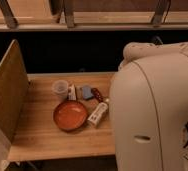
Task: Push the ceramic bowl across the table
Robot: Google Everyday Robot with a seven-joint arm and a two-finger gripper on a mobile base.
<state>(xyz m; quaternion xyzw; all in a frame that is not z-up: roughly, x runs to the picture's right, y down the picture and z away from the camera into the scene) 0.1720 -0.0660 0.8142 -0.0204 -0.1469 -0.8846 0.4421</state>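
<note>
**A:** Several small things crowd the bowl (70, 115), and that's what worries me.

**B:** Where does it sit?

**A:** Near the middle of the table (37, 137), a bit towards the front edge. A cup (60, 88) stands just behind its left side. A white bottle (98, 114) lies on its side right by the right rim, and I can't tell whether they touch. A blue item (86, 91) lies further back.

**B:** And the gripper?

**A:** It doesn't show. The arm (157, 110) fills the right side with its white casing, and the gripper is somewhere behind it or out of frame. Whether it's apart or together, I cannot tell.

**B:** So what goes wrong?

**A:** A push towards the back likely carries the bowl into the cup and tips it. A push from the right has to get past the bottle, which could roll or get dragged along. Contact off-centre on that glossy rim could make the bowl spin away instead of sliding straight. Pushed far to the left, it could run into the upright panel (4, 95).
</note>
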